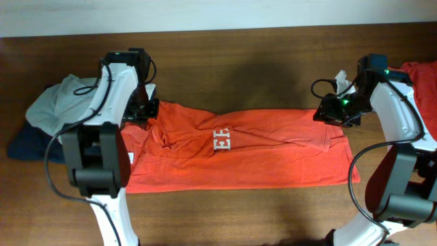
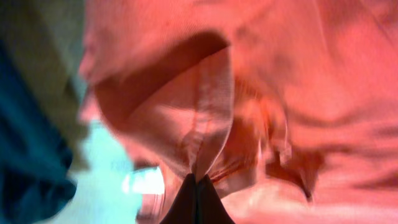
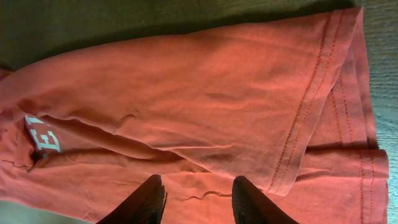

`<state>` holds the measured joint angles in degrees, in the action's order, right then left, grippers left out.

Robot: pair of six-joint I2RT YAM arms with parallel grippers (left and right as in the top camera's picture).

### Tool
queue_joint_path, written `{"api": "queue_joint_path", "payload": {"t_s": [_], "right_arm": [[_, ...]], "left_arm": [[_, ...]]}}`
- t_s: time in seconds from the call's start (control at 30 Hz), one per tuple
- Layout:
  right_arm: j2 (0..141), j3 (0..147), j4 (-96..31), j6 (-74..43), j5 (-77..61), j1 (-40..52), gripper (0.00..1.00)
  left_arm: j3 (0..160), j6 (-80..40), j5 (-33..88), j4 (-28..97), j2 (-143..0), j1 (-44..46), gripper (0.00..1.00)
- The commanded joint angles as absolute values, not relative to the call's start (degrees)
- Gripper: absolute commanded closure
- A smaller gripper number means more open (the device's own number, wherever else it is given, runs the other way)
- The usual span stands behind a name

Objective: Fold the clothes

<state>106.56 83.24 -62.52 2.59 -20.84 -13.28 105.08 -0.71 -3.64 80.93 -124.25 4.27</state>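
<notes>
Overhead view: we see one orange-red T-shirt (image 1: 259, 160) lying spread along the wooden table (image 1: 239, 61), wrinkled, with white print (image 1: 223, 139) near its middle. The letters are partly folded under, so we can't read them all. The left gripper (image 1: 147, 109) is at the shirt's upper left corner and the right gripper (image 1: 332, 113) is at its upper right corner. Both are a little above the table. A grey garment (image 1: 58, 102) sits bunched on a dark blue garment (image 1: 24, 147) at the table's left edge, just beside the shirt. A red cloth (image 1: 423, 75) lies at the right edge, behind the right arm and apart from the spread shirt.

Left wrist view: it's blurry. The left gripper (image 2: 196, 182) has its dark fingers (image 2: 186, 205) pressed together, and a raised fold of the orange-red T-shirt (image 2: 205, 118) runs right into the tips, so we call it pinched. Dark blue cloth (image 2: 25, 168) and grey cloth (image 2: 43, 62) are at the left of the frame.

Right wrist view: the right gripper (image 3: 198, 186) has its two dark fingers (image 3: 146, 202) apart with nothing clamped between them. The orange-red T-shirt (image 3: 186, 93) lies flat below and fills most of the frame. Its stitched hem (image 3: 311, 112) is doubled over at the right, and a bit of white print (image 3: 43, 134) shows at the left. The fingertips don't touch the cloth. Dark table (image 3: 124, 25) shows along the top.
</notes>
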Motion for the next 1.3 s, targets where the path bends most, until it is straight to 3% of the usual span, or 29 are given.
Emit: {"api": "queue_joint_path", "payload": {"t_s": [0.0, 0.7, 0.77, 0.8, 0.97, 1.13, 1.27], "right_arm": [[106.24, 83.05, -62.17, 2.57, -20.34, -13.08, 0.59], [106.24, 83.05, -62.13, 2.57, -20.34, -13.08, 0.59], [106.24, 83.05, -62.13, 2.57, -20.34, -13.08, 0.59], [106.24, 83.05, -62.13, 2.57, -20.34, -13.08, 0.59], [106.24, 83.05, -62.11, 2.57, -20.34, -13.08, 0.59], [106.24, 83.05, -62.11, 2.57, -20.34, -13.08, 0.59], [106.24, 83.05, -62.08, 2.57, -20.34, -13.08, 0.59]], "left_arm": [[105.06, -0.84, -4.27, 84.49, -119.00, 4.38, 0.99], [105.03, -0.45, -9.06, 94.30, -119.02, 4.32, 0.99], [105.03, -0.43, -9.10, 94.32, -119.02, 4.32, 0.93], [105.03, -0.45, -10.02, 94.26, -119.02, 4.27, 0.71], [105.03, -0.45, -11.70, 93.84, -119.02, 4.27, 0.71], [104.92, -0.43, -9.72, 89.06, -119.02, 4.27, 0.52], [102.43, -0.36, -3.18, 82.06, -119.02, 4.86, 0.52]]}}
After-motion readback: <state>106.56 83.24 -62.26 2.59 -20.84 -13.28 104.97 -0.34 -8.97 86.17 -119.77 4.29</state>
